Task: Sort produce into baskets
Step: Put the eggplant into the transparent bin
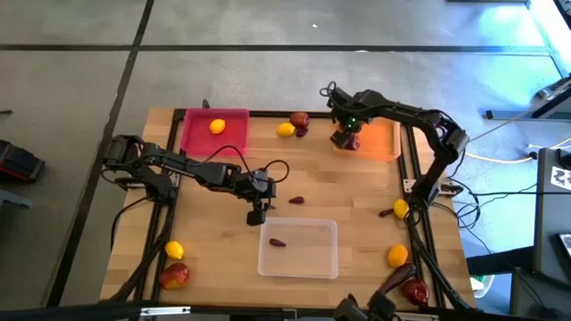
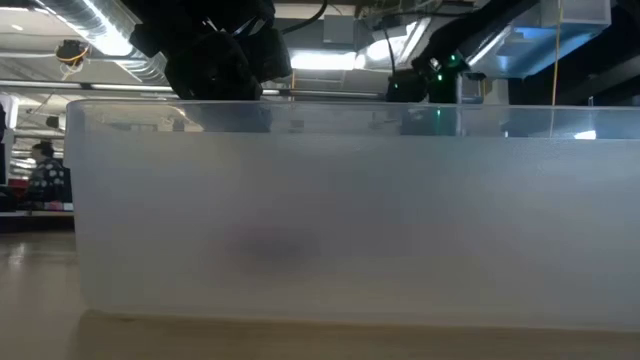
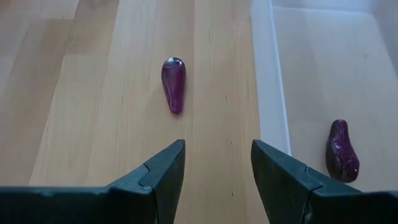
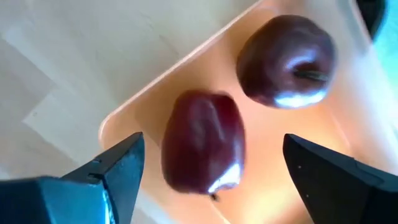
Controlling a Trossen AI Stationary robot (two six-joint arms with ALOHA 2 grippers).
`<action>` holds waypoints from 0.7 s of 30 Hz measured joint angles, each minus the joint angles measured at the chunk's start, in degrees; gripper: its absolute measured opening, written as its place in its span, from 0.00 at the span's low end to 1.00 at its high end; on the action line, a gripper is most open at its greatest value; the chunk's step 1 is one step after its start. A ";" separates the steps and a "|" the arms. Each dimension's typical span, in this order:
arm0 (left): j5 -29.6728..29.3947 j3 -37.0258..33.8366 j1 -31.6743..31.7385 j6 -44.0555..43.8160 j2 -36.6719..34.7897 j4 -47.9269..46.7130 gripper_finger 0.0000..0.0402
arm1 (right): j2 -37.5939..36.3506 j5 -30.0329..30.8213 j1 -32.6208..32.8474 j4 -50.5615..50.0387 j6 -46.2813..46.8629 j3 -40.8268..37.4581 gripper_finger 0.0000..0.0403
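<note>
Sorting partly done: two dark red fruits (image 4: 202,142) in orange basket (image 1: 384,143), one yellow fruit (image 1: 217,126) in pink basket (image 1: 198,134), one purple pod (image 1: 277,242) in clear basket (image 1: 299,259).

Remaining loose on worktop (image 1: 214,232):
- yellow fruit (image 1: 285,129) and dark red fruit (image 1: 300,119) between pink and orange baskets;
- small purple pod (image 3: 173,83) near clear basket's far rim;
- yellow fruit (image 1: 174,250) and red fruit (image 1: 175,275) at near left corner;
- pod and yellow fruit (image 1: 401,208) at right edge, further yellow fruit (image 1: 397,256) and dark red fruit (image 1: 415,290) at near right.

Right fingers (image 4: 211,171) over left end of orange basket, spread wide either side of nearer dark red fruit, not touching; fruit resting on basket floor beside second one.

Left fingers (image 3: 216,171) just beyond far left corner of clear basket, parted and empty; loose pod ahead, slightly left of gap, apart from fingers.
</note>
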 joint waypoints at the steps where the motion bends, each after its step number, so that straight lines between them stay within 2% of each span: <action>1: 0.01 0.00 0.00 0.03 0.00 0.01 0.45 | -0.15 -0.02 0.49 -1.56 -0.01 1.17 0.83; 10: 0.01 0.00 0.00 -0.11 0.00 -0.01 0.45 | -7.98 1.56 8.30 -4.47 0.89 4.74 0.81; 15: 0.02 0.00 0.00 -0.14 0.00 -0.01 0.45 | -12.09 1.57 16.29 -3.84 3.06 4.74 0.81; 21: 0.02 0.00 0.00 -1.11 0.00 0.19 0.45 | -13.40 2.73 27.25 -1.00 3.44 4.74 0.81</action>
